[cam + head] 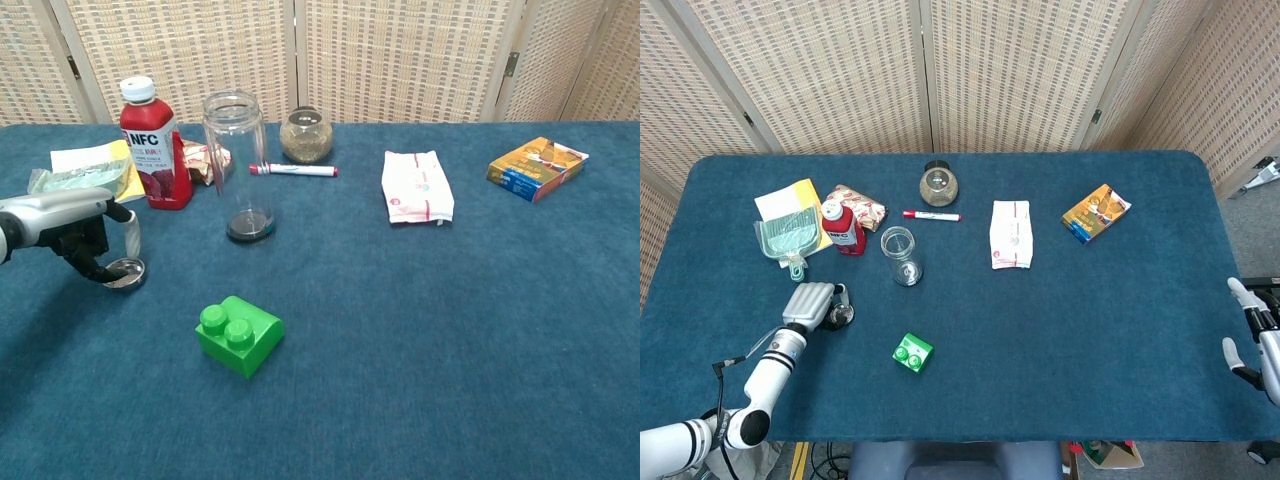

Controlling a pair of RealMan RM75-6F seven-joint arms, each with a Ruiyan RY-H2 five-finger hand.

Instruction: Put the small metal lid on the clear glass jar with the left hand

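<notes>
The small metal lid (843, 316) (126, 272) lies flat on the blue table, front left. My left hand (810, 303) (75, 225) hangs over it, its dark thumb reaching down onto the lid's left rim and the pale-tipped fingers curled down at its far rim. The lid is still resting on the cloth. The clear glass jar (898, 255) (235, 165) stands upright and uncovered, behind and to the right of the lid. My right hand (1255, 335) shows only in the head view, at the table's right edge, with fingers apart and nothing in it.
A red NFC bottle (153, 142) stands close to the left of the jar, with a yellow pad and green scoop (790, 228) beyond it. A green brick (239, 334) lies in front. Behind and to the right are a marker (293, 170), a round jar (305, 135), a white packet (416, 187) and an orange box (536, 167).
</notes>
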